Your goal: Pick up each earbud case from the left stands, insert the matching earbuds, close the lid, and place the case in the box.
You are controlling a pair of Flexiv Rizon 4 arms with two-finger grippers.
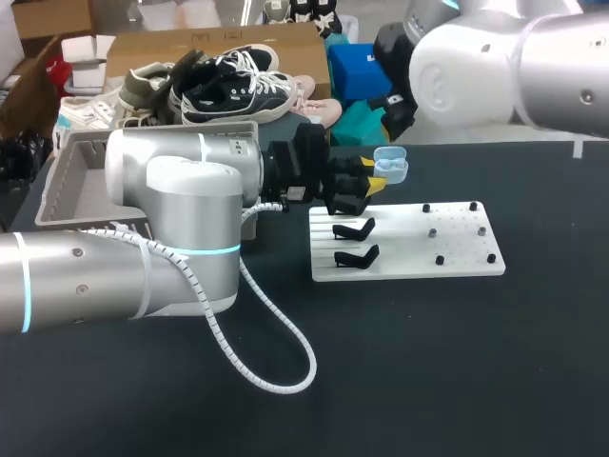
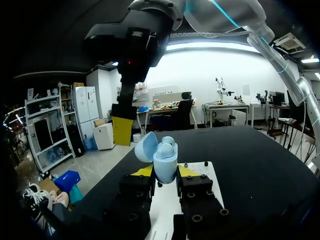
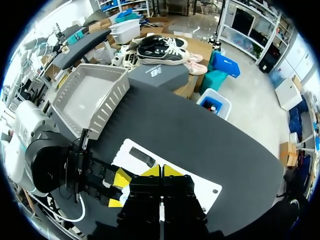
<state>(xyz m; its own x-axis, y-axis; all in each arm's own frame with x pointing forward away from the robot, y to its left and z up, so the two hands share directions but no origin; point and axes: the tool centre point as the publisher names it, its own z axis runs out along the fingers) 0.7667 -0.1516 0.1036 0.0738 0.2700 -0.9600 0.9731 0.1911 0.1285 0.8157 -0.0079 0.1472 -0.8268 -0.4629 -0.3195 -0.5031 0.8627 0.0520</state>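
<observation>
Currently the table [image 1: 457, 362] carries a white board [image 1: 409, 249] near its middle. Two black stands [image 1: 354, 229] sit on the board's left part, one behind the other. Small black pegs [image 1: 440, 259] stand on its right part. A grey box [image 1: 71, 181] sits at the table's far left, well apart from the board. In the head view the left arm [image 1: 143, 248] covers part of the box's near wall. A white coiled cable [image 1: 276, 389] hangs from this arm and loops down to the table.

The left gripper [image 1: 378, 176] is clamped on the case [image 1: 391, 164], one yellow tip on each side, near the middle of the board's far edge. The case is light blue, rounded and glossy. It is held upright with its lid [image 2: 146, 147] swung open to one side. A rounded light-blue part shows in the opening, but what it is cannot be told.

The right arm [image 1: 514, 62] enters from the far right corner. The right gripper [image 3: 161, 172] hangs above the left gripper, ahead of the case. Its yellow tips are pressed together, with nothing visible between them.
</observation>
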